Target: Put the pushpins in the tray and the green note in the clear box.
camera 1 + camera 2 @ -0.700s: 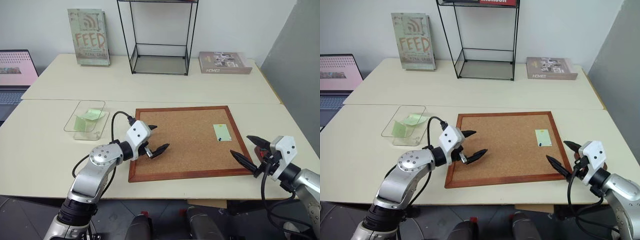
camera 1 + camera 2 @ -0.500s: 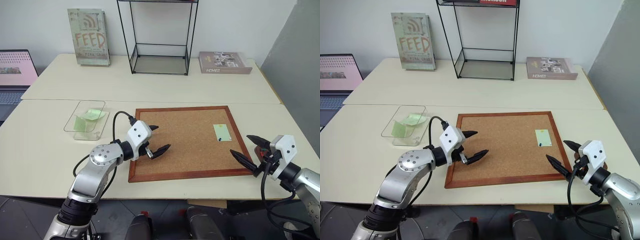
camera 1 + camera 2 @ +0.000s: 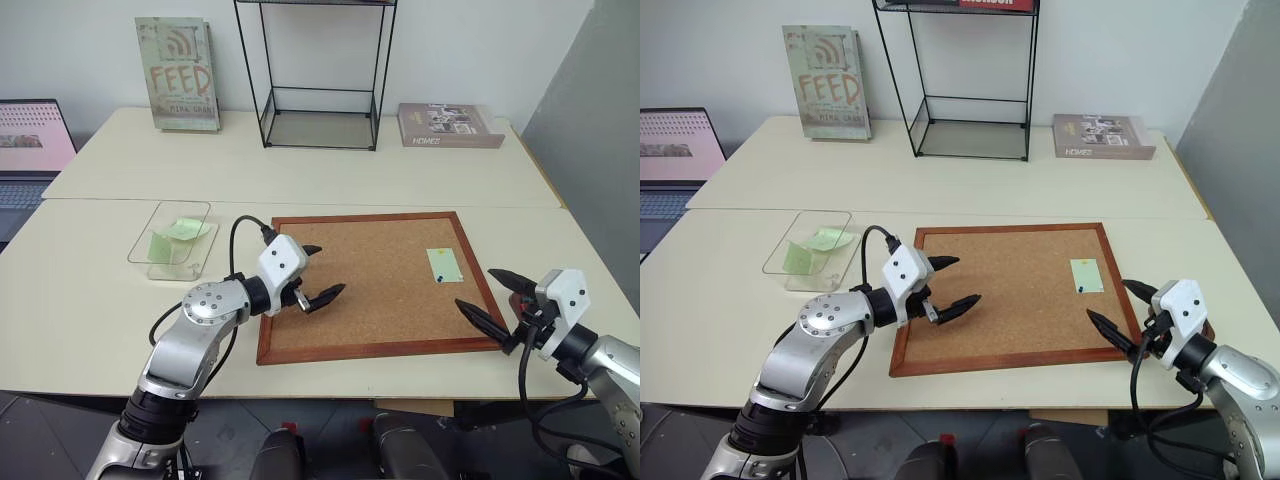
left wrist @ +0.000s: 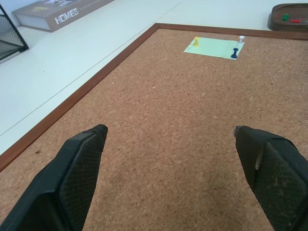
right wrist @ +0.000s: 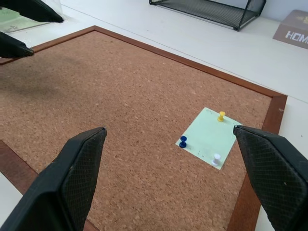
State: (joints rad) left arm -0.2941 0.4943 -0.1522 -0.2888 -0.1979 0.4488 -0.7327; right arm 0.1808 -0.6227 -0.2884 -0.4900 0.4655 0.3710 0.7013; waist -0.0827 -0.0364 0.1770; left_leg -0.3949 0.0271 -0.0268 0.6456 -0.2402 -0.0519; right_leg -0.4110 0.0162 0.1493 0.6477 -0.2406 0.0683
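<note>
Comparing with a moment ago, we see our left gripper [image 3: 322,274] slightly farther over the corkboard [image 3: 380,300], fingers spread apart and empty. Our right gripper [image 3: 490,297], also spread and empty, hides most of the dark red tray [image 4: 289,16]. We find the pale green note [image 5: 210,137] pinned near the board's right edge by yellow, blue and white pushpins [image 5: 183,142]. Farther left, the clear box [image 3: 173,238] holds curled green slips.
</note>
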